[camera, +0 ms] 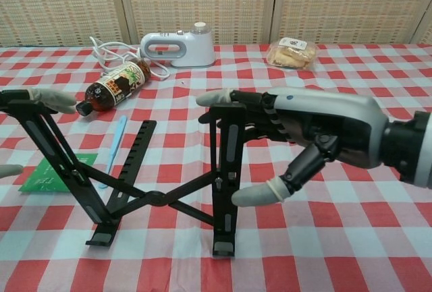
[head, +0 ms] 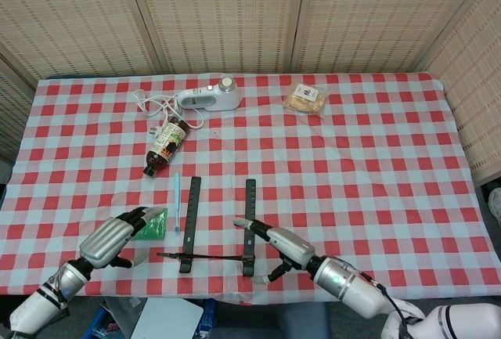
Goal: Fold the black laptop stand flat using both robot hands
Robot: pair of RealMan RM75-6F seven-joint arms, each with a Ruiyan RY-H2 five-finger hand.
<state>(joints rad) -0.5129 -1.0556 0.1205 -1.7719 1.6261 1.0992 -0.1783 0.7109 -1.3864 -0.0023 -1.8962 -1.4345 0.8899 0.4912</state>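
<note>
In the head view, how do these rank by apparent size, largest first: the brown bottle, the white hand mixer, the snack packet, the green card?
1. White hand mixer
2. Brown bottle
3. Snack packet
4. Green card, partly hidden by the left hand, so its place is unsure.

The laptop stand (camera: 135, 170) looks like dull black metal. A soft red and white cloth (head: 376, 151) covers the bench. The right robot hand (camera: 297, 137) is shiny dark plastic with pale rubbery fingertips (camera: 256, 195).
</note>
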